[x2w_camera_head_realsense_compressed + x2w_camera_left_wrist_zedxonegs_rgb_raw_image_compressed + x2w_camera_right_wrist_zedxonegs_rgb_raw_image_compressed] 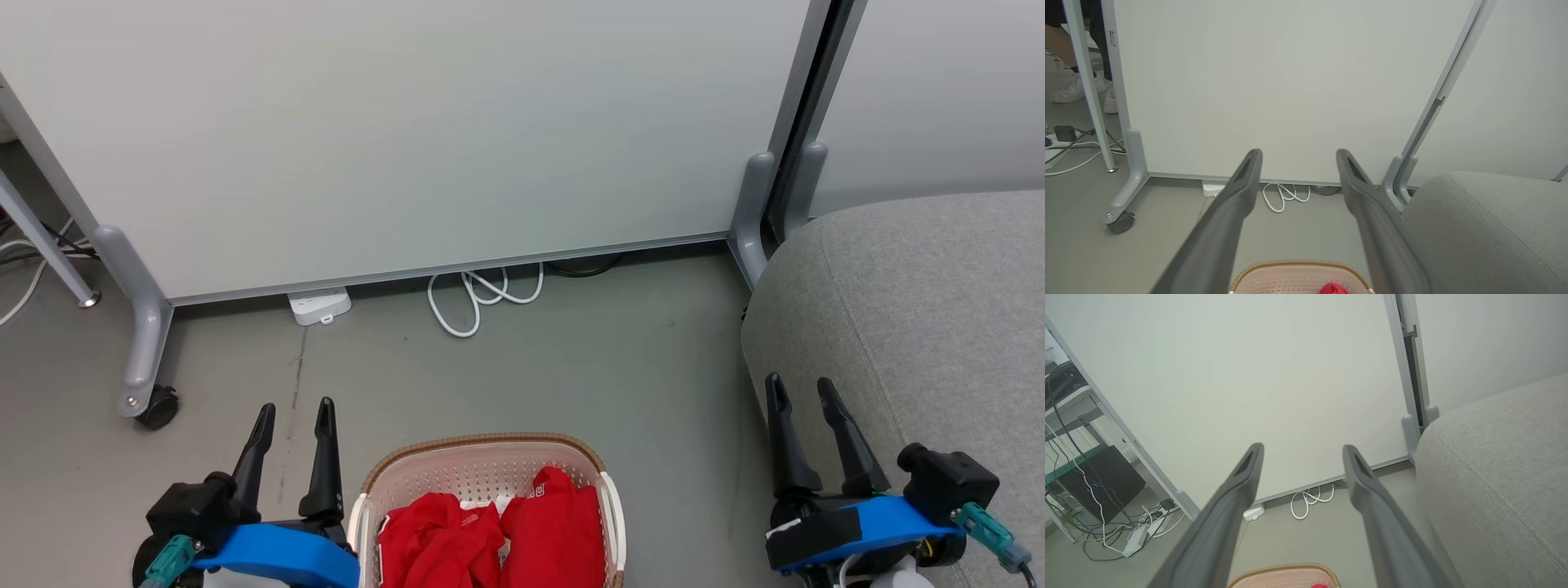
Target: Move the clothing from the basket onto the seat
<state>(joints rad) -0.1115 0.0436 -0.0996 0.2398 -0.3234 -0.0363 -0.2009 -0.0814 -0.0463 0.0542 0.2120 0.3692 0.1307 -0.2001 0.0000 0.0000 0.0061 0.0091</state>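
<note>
1. In the head view, the clothing is seen lying in the basket at the lower middle, as two crumpled red heaps side by side. The right heap stands a little higher. Nothing is laid on the seat, which is found well apart to the right across bare floor. The left gripper is held just beside the basket's left rim, and the right gripper is shown against the seat's near edge. Both are parted and empty.

2. In the left wrist view, the left gripper's fingers are seen spread wide with nothing between them. The basket's far rim and one red peak of fabric are glimpsed at the bottom edge.

3. In the right wrist view, the right gripper's fingers are likewise spread wide and empty. The seat is shown close on the right, and the basket rim low down.

4. The garments are judged light, limp and non-fragile, so they can be expected to drape and trail when lifted. A raised fold atop the higher heap is best pinched deeply. Both pieces may be dragged together, and the light basket could be tugged along.
</note>
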